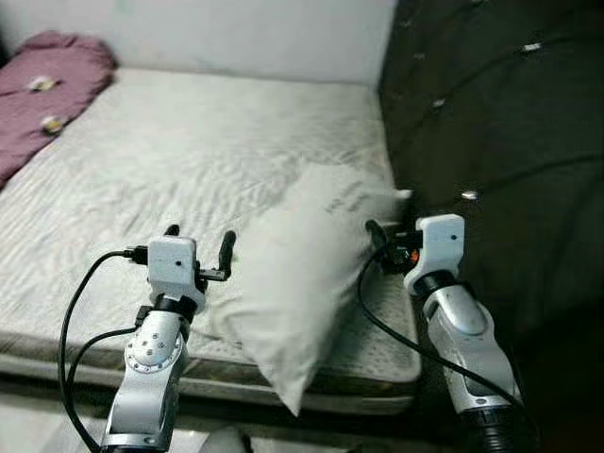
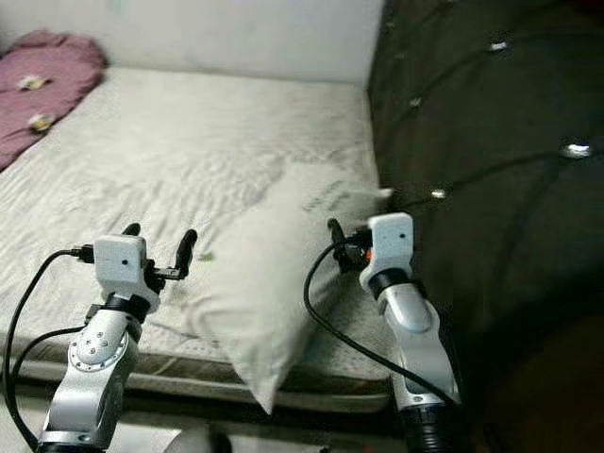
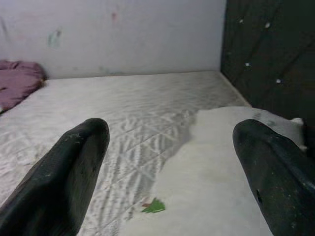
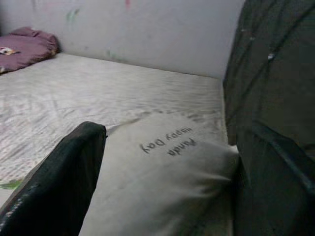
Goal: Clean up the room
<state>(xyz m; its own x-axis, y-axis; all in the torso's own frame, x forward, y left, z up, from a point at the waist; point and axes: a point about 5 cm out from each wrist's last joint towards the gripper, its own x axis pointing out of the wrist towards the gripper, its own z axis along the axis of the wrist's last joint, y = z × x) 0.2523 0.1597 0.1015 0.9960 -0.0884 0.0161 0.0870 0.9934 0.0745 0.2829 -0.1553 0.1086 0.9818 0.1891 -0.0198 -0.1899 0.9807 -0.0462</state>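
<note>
Soft white pillow (image 1: 302, 283), rumpled, lies on quilted mattress (image 1: 170, 160) w/ corner over front edge. Left claw (image 1: 199, 244) open at pillow's 9 o'clock; right claw (image 4: 167, 172) open, straddling it at 3.

White pillow (image 1: 302, 283) with dark lettering lies on a pale grey-white mattress (image 1: 170, 160) quilted in wavy lines. A mauve-purple blanket (image 1: 47, 85) is bunched by the off-white wall (image 1: 236, 33), across the mattress from a dark tufted headboard (image 1: 500, 123) with shiny studs. A small green patch (image 3: 154, 206) sits on the pillow's left edge.
</note>
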